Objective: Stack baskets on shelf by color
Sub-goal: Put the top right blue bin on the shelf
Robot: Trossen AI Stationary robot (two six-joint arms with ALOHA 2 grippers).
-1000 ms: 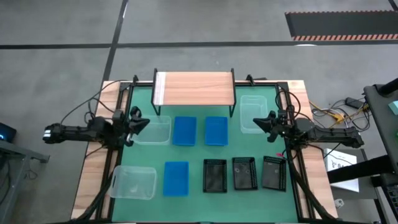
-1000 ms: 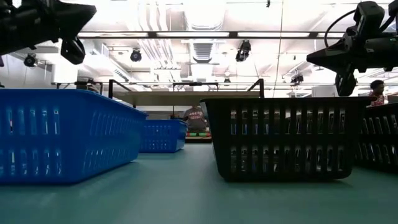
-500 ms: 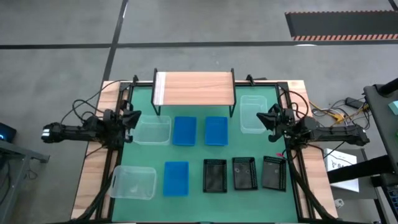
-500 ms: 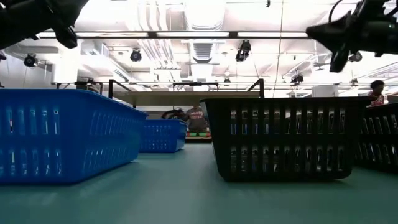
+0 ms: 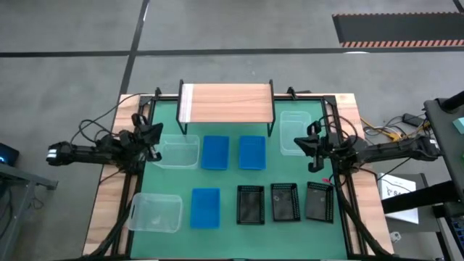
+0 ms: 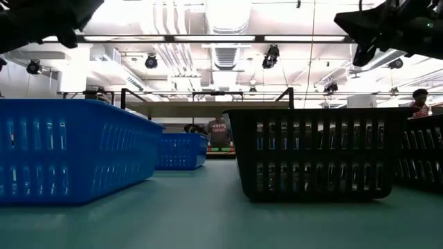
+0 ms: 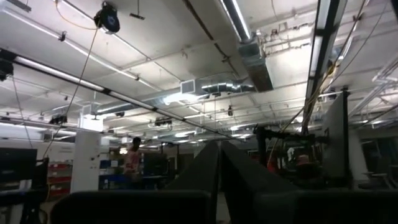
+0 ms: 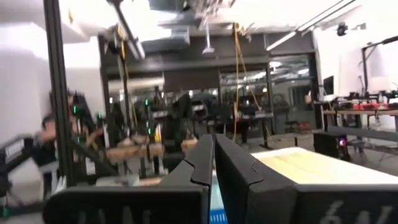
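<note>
Nine small rectangular plastic baskets lie on the green-topped table (image 5: 225, 177), none on the low wooden-plank shelf (image 5: 226, 103) at its far edge: three clear (image 5: 177, 151), three solid blue (image 5: 214, 152), three black perforated (image 5: 250, 204). The left gripper (image 5: 154, 138) and right gripper (image 5: 306, 141) hover at opposite table sides, fingers pressed together, holding nothing
</note>
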